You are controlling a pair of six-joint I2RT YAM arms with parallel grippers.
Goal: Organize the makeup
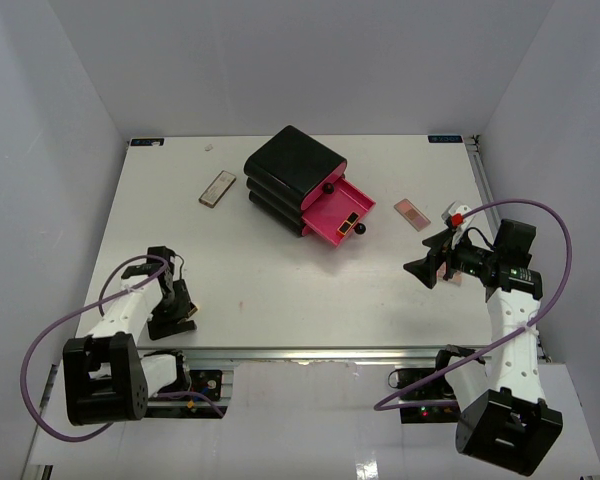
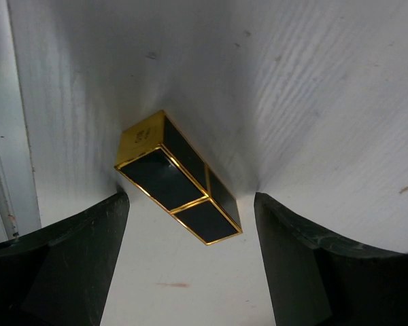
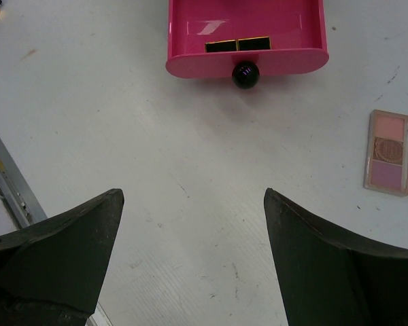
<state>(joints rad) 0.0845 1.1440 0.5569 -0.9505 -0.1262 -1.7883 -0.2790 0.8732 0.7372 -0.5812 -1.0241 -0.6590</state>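
A black-and-gold lipstick tube (image 2: pixel 179 178) lies on the white table, its near end between the fingertips of my left gripper (image 2: pixel 190 200). That gripper is open, low over the near left of the table (image 1: pixel 176 312), and neither finger touches the tube. My right gripper (image 1: pixel 428 268) hangs open above bare table (image 3: pixel 190 197), holding nothing. Ahead of it the pink drawer (image 3: pixel 190 66) stands pulled out, with another lipstick tube (image 3: pixel 238 45) inside. A flat pink palette (image 3: pixel 389 152) lies to its right (image 1: pixel 412 213). A slim tan-and-silver case (image 1: pixel 217 188) rests left of the box.
The big black box (image 1: pixel 292 165) stands at the back centre, its middle pink drawer (image 1: pixel 332 212) open toward the right arm, black knob (image 3: pixel 245 74) in front. Grey walls close in the table on three sides. A metal rail runs along the near edge (image 1: pixel 310 352).
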